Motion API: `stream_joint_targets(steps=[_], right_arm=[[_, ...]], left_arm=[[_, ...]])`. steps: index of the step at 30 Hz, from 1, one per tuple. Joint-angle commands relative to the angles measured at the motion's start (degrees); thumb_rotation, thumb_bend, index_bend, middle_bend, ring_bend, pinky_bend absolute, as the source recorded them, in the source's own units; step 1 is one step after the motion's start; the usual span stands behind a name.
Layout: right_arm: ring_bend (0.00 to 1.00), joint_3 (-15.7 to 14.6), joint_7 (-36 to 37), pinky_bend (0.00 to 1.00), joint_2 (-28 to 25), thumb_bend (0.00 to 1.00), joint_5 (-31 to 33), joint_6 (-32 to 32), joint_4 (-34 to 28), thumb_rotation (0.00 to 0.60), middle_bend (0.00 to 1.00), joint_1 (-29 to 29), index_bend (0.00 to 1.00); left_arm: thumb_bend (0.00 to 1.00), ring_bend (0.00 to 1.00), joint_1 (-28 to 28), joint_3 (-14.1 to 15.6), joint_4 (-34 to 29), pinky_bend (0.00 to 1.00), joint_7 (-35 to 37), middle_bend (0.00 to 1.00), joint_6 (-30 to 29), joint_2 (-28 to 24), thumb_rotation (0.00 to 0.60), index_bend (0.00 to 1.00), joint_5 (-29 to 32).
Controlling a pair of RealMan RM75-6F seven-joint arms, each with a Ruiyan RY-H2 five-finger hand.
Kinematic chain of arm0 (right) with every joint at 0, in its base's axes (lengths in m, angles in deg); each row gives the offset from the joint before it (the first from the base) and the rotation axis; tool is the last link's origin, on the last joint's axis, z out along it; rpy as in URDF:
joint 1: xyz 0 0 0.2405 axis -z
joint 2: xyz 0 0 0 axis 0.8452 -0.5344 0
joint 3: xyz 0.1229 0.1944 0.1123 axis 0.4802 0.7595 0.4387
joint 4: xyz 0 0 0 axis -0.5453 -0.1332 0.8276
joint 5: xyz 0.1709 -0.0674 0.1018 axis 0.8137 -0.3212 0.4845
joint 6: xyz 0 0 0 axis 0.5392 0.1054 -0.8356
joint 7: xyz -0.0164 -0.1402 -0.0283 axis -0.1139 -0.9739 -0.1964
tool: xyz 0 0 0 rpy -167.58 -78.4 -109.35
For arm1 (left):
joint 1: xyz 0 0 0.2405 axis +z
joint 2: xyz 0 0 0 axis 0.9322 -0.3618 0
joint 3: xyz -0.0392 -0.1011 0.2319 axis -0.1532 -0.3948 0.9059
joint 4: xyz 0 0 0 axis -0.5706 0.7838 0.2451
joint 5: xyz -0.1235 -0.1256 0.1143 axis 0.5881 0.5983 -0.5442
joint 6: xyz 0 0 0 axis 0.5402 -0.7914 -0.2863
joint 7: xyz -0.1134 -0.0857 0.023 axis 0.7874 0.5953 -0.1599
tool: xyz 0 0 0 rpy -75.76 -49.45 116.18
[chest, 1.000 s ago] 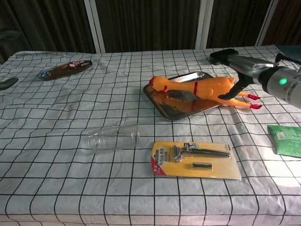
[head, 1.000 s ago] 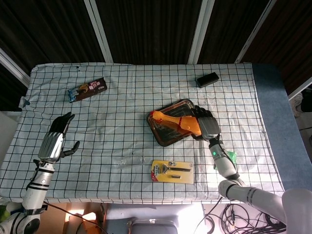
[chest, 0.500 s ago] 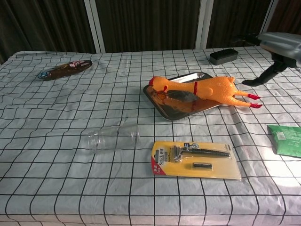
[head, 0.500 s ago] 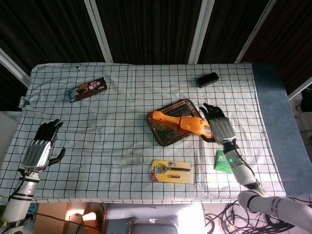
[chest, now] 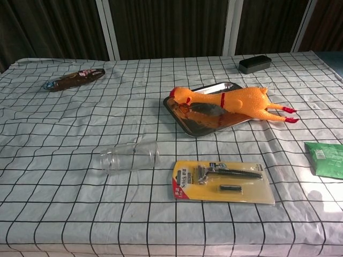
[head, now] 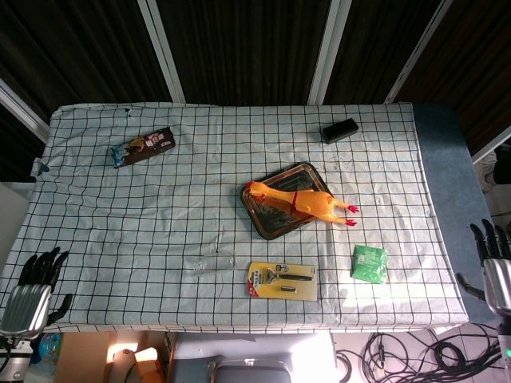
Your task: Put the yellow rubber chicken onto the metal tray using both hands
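The yellow rubber chicken [head: 297, 199] [chest: 230, 100] lies across the metal tray [head: 267, 218] [chest: 201, 121], head to the left, its red feet hanging past the tray's right edge. My left hand [head: 32, 289] is at the lower left corner of the head view, its fingers over the table's front left corner, fingers apart and holding nothing. At the lower right edge my right hand [head: 495, 267] is beside the table, fingers spread and empty. Neither hand shows in the chest view.
A clear plastic bottle [chest: 130, 157] lies on its side near the front. A yellow razor pack [chest: 222, 181] lies in front of the tray, a green packet [chest: 325, 159] to the right. A black case [chest: 254, 63] and a snack wrapper [chest: 74, 78] lie at the back.
My right hand let go of the chicken and drew back off the table to the lower right. The left hand also pulled back to the lower left. The chicken stays on the tray.
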State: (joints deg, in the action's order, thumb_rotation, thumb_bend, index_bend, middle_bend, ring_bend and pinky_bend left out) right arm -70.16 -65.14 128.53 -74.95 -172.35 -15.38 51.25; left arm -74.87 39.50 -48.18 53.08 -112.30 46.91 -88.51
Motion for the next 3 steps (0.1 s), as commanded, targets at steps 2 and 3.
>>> stream_joint_targets(steps=[2, 3], right_arm=[[0.00, -0.5, 4.6, 0.06, 0.2, 0.16, -3.3, -3.2, 2.7, 0.600, 0.00, 3.5, 0.00], [0.00, -0.4, 4.6, 0.06, 0.2, 0.16, -3.7, -3.3, 2.6, 0.600, 0.00, 3.7, 0.00]], left_arm=[[0.38, 0.00, 0.3, 0.6, 1.8, 0.00, 2.0, 0.00, -0.6, 0.8, 0.600, 0.00, -2.7], [0.38, 0.00, 0.4, 0.6, 2.0, 0.00, 2.1, 0.00, -0.9, 0.8, 0.600, 0.00, -3.1]])
